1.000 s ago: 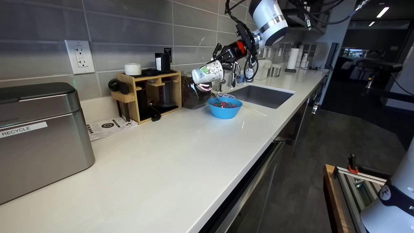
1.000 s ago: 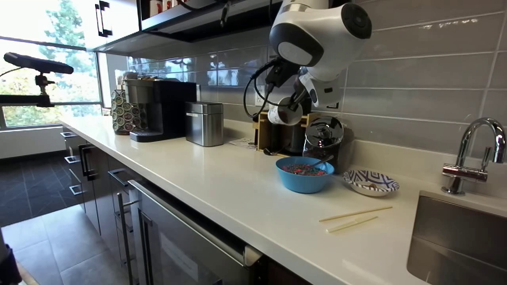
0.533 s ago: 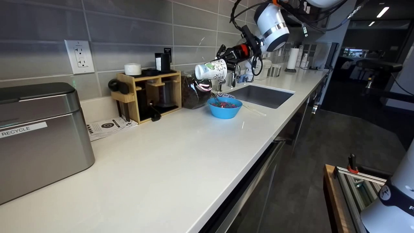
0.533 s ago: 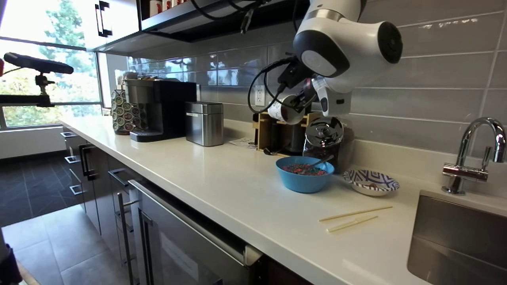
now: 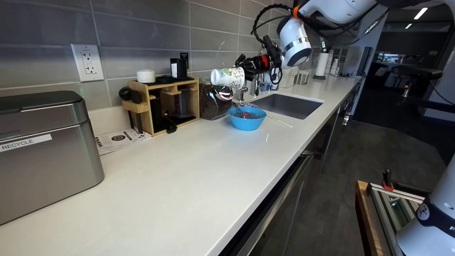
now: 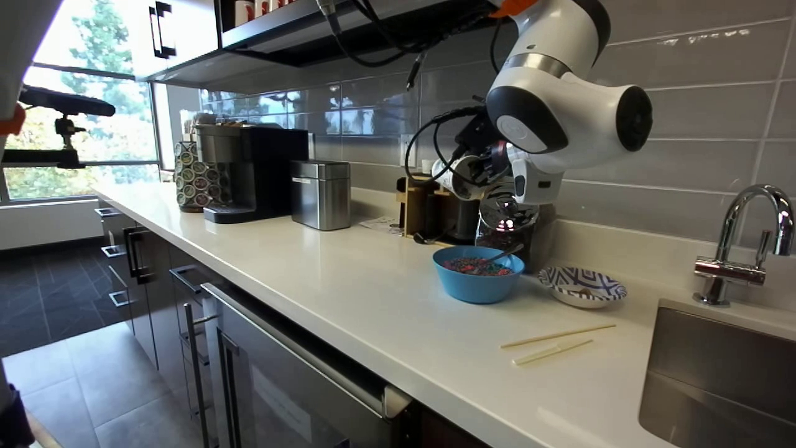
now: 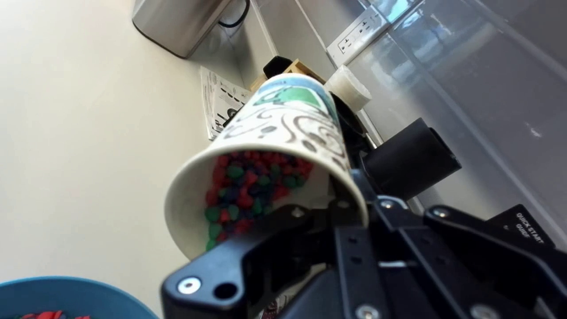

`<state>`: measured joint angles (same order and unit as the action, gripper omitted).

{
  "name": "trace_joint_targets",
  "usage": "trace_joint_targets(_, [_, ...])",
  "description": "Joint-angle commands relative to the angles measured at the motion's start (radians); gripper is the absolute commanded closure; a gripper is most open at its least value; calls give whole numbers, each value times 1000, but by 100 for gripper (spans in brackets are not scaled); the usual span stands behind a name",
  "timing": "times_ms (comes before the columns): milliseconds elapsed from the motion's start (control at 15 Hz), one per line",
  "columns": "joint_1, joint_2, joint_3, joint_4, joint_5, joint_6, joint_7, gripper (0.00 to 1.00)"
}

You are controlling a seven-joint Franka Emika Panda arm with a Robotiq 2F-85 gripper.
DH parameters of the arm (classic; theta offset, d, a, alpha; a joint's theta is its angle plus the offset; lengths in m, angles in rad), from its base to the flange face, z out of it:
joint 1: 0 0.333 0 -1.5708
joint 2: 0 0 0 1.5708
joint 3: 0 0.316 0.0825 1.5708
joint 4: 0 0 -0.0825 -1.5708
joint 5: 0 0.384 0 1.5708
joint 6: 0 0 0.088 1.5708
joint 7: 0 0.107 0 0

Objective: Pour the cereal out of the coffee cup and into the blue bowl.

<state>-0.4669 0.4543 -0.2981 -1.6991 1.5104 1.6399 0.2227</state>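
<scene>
Paper coffee cup (image 7: 288,119) tipped sideways, presumably for pouring
Near the blue bowl (image 5: 247,124) but higher, the end effector (image 7: 354,197) pinches the cup's rim, probably keeping its mouth mostly free (cereal (image 7: 248,190) inside).

Open along the front of the bench (image 6: 348,274) from the metal bin (image 6: 321,199) to the blue bowl (image 6: 477,287) (crossed at its rim by a slanting utensil (image 6: 510,251)), but barred toward the wall (image 5: 145,32) by the wooden rack (image 5: 195,97) and dark jar (image 5: 212,106).

Washed-out bright window (image 6: 124,134), glare on glossy tiles (image 6: 696,112), dim far room (image 5: 398,41), wrist view slightly soft
</scene>
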Motion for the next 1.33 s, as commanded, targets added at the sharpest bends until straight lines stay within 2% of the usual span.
trace_joint_targets(0, [-19, 64, 13, 72, 51, -48, 43, 100])
trace_joint_targets(333, [-37, 110, 23, 119, 89, -82, 84, 100])
trace_joint_targets(1267, [-100, 208, 24, 196, 81, -179, 187, 100])
